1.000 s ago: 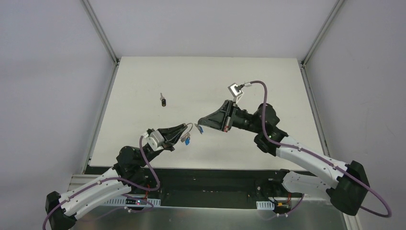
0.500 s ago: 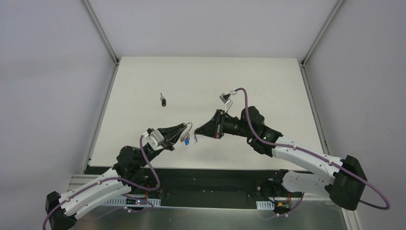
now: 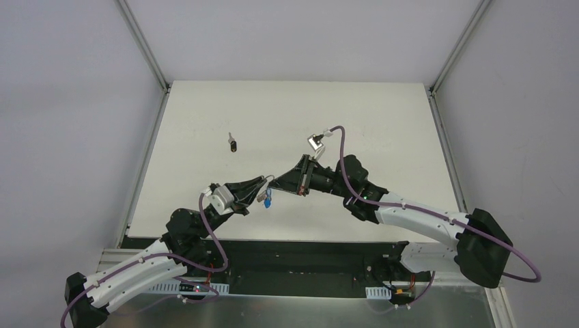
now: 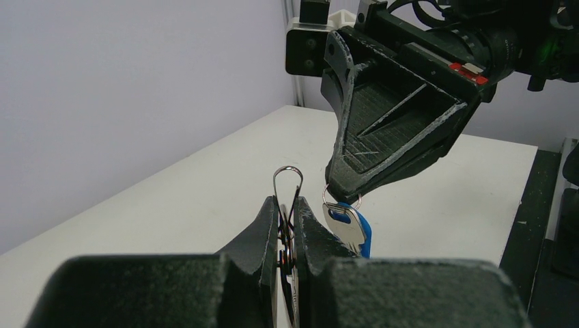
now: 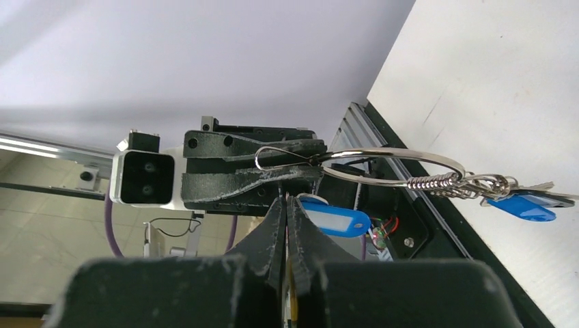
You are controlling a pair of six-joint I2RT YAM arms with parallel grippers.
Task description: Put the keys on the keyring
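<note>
My left gripper [image 3: 264, 182] is shut on the keyring [image 5: 392, 149], a thin silver wire ring with a wire loop [image 4: 288, 179] sticking up past the fingertips. A coil and a bunch of keys [image 5: 526, 205] with a blue head hang from the ring's far end, showing blue [image 3: 267, 200] under the gripper in the top view. My right gripper [image 3: 278, 185] is shut, its tip right beside the left one. A small ring carrying a silver and blue key [image 4: 345, 225] hangs from that tip. Both grippers are above the table.
A small dark object with a silver end [image 3: 233, 143] lies alone on the white table [image 3: 355, 116], back left of the grippers. Grey walls enclose the table on three sides. The dark front rail [image 3: 307, 249] runs below the arms.
The right arm has swung left and lower and rolled its wrist, bringing its key from a short gap away up against the left gripper's tip. The left arm has not moved.
</note>
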